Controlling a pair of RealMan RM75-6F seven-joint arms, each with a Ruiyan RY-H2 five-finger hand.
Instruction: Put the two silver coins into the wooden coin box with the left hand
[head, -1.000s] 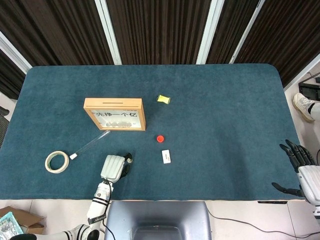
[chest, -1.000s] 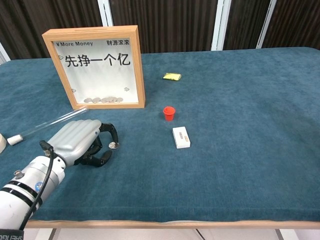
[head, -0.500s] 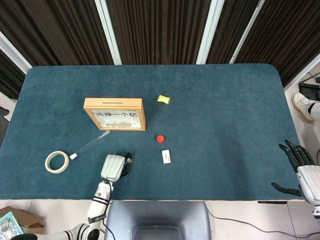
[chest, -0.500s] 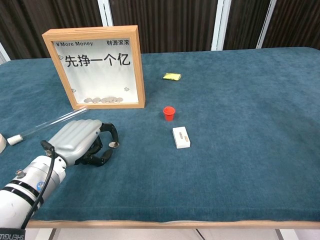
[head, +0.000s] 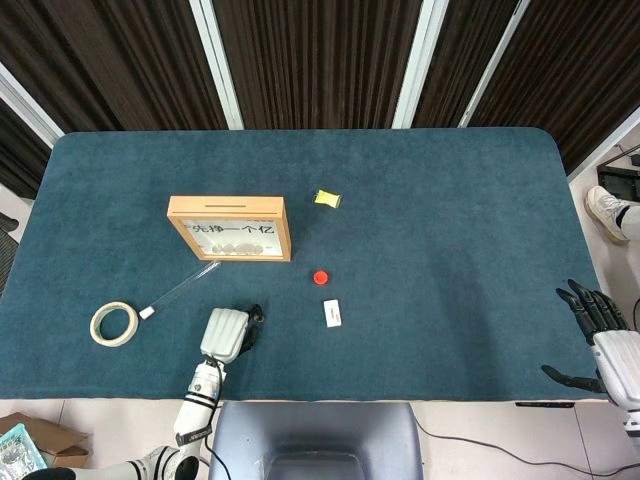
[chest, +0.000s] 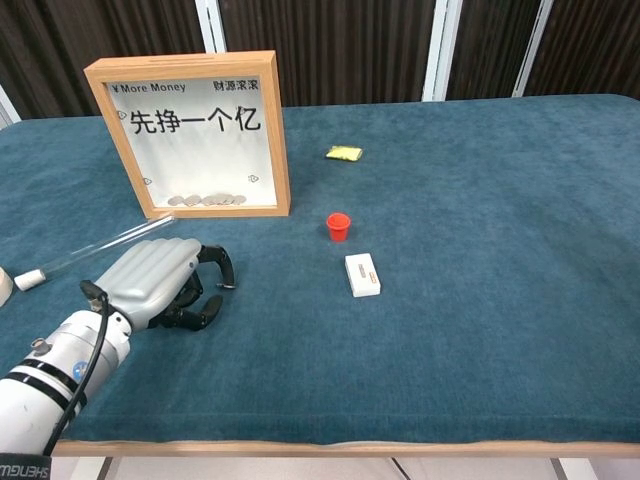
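Observation:
The wooden coin box (head: 230, 228) (chest: 270, 130) stands upright at the left middle of the blue table, with several silver coins lying behind its glass at the bottom. My left hand (head: 226, 334) (chest: 158, 282) rests on the cloth in front of the box, its fingers (chest: 224, 273) curled down toward the thumb. No loose silver coin shows in either view; the spot under the curled fingertips is hidden. My right hand (head: 598, 338) hangs off the table's right front corner, fingers spread, holding nothing.
A clear tube (chest: 100, 246) lies left of my left hand, and a tape roll (head: 114, 323) sits further left. A red cap (chest: 339, 226), a small white box (chest: 362, 274) and a yellow packet (chest: 344, 153) lie right of the coin box.
The silver coin seen between my left hand's fingertips is no longer visible. The fingers have curled in slightly over that spot. The right hand has not moved.

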